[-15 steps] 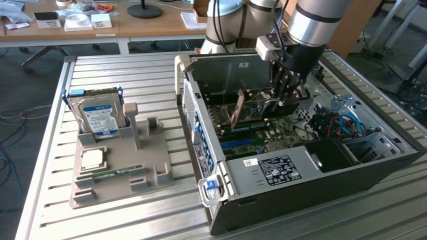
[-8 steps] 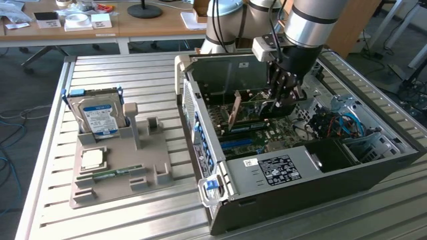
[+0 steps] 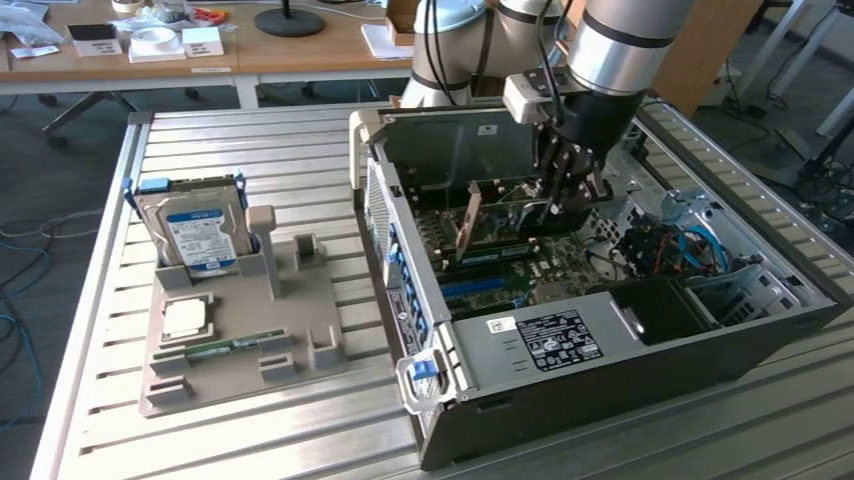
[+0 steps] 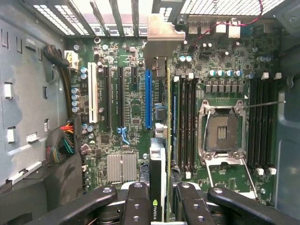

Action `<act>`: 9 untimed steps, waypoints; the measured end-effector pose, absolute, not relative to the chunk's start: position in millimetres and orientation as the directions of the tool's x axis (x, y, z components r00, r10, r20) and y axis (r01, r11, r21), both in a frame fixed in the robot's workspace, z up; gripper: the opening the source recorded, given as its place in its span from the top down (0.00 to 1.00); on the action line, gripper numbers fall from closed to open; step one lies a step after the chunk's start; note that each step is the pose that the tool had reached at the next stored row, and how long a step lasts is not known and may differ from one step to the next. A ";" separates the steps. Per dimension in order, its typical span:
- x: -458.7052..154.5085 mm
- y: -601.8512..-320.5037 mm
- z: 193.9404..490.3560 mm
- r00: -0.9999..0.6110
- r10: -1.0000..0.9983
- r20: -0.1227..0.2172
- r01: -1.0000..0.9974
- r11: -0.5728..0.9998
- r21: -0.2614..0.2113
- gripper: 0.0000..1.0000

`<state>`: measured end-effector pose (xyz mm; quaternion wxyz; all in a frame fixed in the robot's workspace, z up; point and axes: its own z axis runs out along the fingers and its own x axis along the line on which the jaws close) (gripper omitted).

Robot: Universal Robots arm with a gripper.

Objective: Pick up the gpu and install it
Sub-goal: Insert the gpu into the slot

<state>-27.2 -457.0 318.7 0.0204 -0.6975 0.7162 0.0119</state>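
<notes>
The gpu (image 3: 503,212) is inside the open computer case (image 3: 587,340), standing on edge over the green motherboard (image 3: 501,280). My gripper (image 3: 566,200) reaches down into the case and is shut on the card's top edge. In the wrist view the gpu (image 4: 159,159) runs edge-on between my two black fingers (image 4: 137,204). Its pale metal bracket (image 4: 161,35) sits short of the case's rear slot openings. The card lies alongside the long blue slot (image 4: 148,96), between that slot and the black memory slots (image 4: 186,122). Whether its edge connector sits in a slot is hidden.
On the slatted table at the exterior view's left, a grey holder (image 3: 240,375) carries a silver hard drive (image 3: 194,232), a processor chip (image 3: 184,318) and a green memory stick (image 3: 238,347). The case also holds a processor socket (image 4: 224,129), cable bundles (image 4: 65,143) and blue cables (image 3: 687,245).
</notes>
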 end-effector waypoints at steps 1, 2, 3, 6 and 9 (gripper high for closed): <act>-28.3 -457.0 318.6 -0.026 -0.999 -0.046 -1.000 0.027 -0.011 0.73; -28.6 -457.0 318.6 -0.026 -0.999 -0.046 -1.000 0.027 -0.011 0.73; -28.6 -457.0 318.6 -0.026 -0.999 -0.046 -1.000 0.027 -0.011 0.73; -28.6 -456.9 318.6 -0.026 -0.999 -0.046 -1.000 0.027 -0.011 0.73; -28.7 -457.8 318.5 -0.026 -0.999 -0.046 -1.000 0.027 -0.012 0.73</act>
